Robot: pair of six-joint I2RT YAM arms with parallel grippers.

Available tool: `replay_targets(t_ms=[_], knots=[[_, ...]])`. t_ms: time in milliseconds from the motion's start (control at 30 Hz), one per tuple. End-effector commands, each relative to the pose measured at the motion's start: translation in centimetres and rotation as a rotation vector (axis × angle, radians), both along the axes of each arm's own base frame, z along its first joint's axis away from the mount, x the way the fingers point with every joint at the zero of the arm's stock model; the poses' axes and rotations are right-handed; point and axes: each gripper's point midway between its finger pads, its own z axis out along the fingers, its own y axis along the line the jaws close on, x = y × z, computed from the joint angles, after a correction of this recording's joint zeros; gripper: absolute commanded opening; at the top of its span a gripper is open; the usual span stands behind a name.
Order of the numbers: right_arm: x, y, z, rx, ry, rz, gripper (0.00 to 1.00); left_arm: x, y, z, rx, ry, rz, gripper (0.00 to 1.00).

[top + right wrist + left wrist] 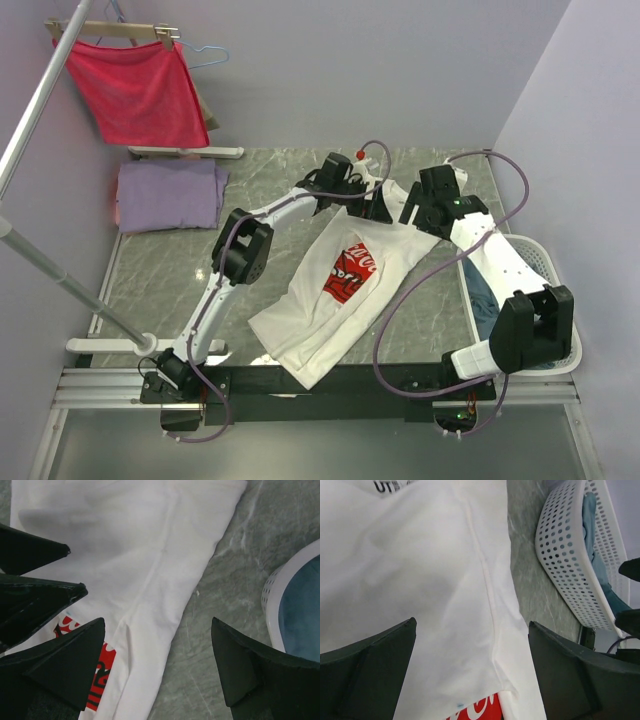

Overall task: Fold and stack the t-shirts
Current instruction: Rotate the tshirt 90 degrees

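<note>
The white t-shirt [330,300] with a red chest print [350,272] lies slanted across the middle of the table. A fold of it partly covers the print [480,710]. My left gripper [377,205] is open just above the shirt's far end, with white cloth [435,580] between its fingers [560,665]. My right gripper [412,212] is open beside it, astride the shirt's right edge [150,580] and bare table. The lavender t-shirt [168,196] lies folded at the far left. The grey-blue t-shirt [482,300] lies in the basket and shows in the right wrist view [302,615].
A white slotted laundry basket [560,290] stands at the table's right edge, close to the right arm, and shows in the left wrist view [565,565]. A red cloth [140,90] hangs on a hanger at the back left. A slanted rack pole [40,100] crosses the left side.
</note>
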Motion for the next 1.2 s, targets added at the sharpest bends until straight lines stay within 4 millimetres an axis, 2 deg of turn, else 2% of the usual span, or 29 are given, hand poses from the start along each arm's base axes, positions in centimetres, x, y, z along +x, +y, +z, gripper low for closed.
replay_targets(t_ms=[0,100,133,167,233,267,300,367,400,433,467,533,567,633,667,733,767,833,867,933,1033,1067,1133,1167], knots=[[-0.2,1.2,0.3,0.069,-0.045,0.009,0.93,-0.3,-1.2,1.6,-0.078,-0.03,-0.073,0.99],[-0.3,1.5,-0.4,0.075,-0.015,0.024,0.92,1.1,-0.9,-0.9,-0.008,-0.043,-0.008,0.99],[-0.4,1.6,-0.6,0.072,-0.005,0.036,0.92,2.7,-0.4,-2.1,0.052,-0.076,0.071,1.0],[-0.4,1.9,-0.8,0.073,0.001,0.049,0.92,3.2,0.2,-3.8,0.106,-0.061,0.11,0.99],[-0.6,2.1,-1.1,0.068,0.018,0.061,0.92,5.5,1.5,-5.0,0.157,-0.075,0.2,0.99],[-0.7,2.2,-1.2,0.068,0.023,0.065,0.92,5.9,2.1,-6.5,0.179,-0.049,0.22,0.99],[-1.0,2.4,-1.3,0.068,0.029,0.069,0.92,7.4,3.5,-6.9,0.189,-0.038,0.267,0.99],[-1.3,2.7,-1.6,0.078,0.035,0.078,0.92,8.7,5.4,-8.9,0.199,0.017,0.315,0.99],[-1.4,3.0,-1.5,0.088,0.03,0.088,0.92,10.1,7.5,-9.7,0.204,0.045,0.359,0.99],[-1.5,3.5,-1.7,0.107,0.037,0.106,0.92,10.7,8.6,-10.2,0.198,0.095,0.392,0.99],[-1.7,3.7,-2.0,0.114,0.043,0.113,0.92,11.6,10.5,-10.6,0.164,0.137,0.39,1.0],[-1.8,4.3,-2.3,0.127,0.055,0.125,0.92,12.8,12.6,-10.9,0.155,0.164,0.438,1.0],[-1.8,4.5,-2.5,0.129,0.062,0.131,0.92,13.8,14.5,-10.8,0.156,0.166,0.47,0.99],[-1.9,5.2,-2.6,0.145,0.072,0.154,0.92,14.8,16.2,-10.4,0.167,0.138,0.495,1.0],[-1.9,5.5,-2.9,0.151,0.081,0.165,0.92,16.0,17.8,-9.8,0.18,0.116,0.537,1.0],[-1.8,6.5,-2.9,0.162,0.093,0.205,0.92,17.0,19.9,-9.5,0.21,0.092,0.582,0.99],[-1.9,6.9,-3.3,0.164,0.112,0.219,0.91,17.9,21.6,-8.8,0.208,0.079,0.613,0.99],[-1.8,7.9,-3.5,0.179,0.115,0.262,0.92,18.6,22.9,-7.7,0.186,0.068,0.625,1.0],[-1.8,9.7,-3.4,0.222,0.107,0.323,0.92,19.0,23.8,-6.8,0.176,0.06,0.635,1.0],[-1.9,11.1,-3.6,0.257,0.108,0.372,0.93,18.9,23.9,-5.4,0.152,0.042,0.612,1.0],[-2.0,13.5,-4.0,0.314,0.116,0.427,0.92,18.0,23.2,-2.1,0.101,-0.005,0.573,0.99],[-2.1,14.5,-4.4,0.323,0.124,0.454,0.91,17.7,22.7,-0.1,0.081,-0.04,0.567,0.99],[-2.2,15.6,-4.5,0.34,0.129,0.484,0.89,17.3,22.5,2.0,0.072,-0.081,0.564,0.99],[-2.4,16.1,-4.9,0.338,0.141,0.5,0.88,16.8,22.2,4.3,0.061,-0.114,0.562,0.99]])
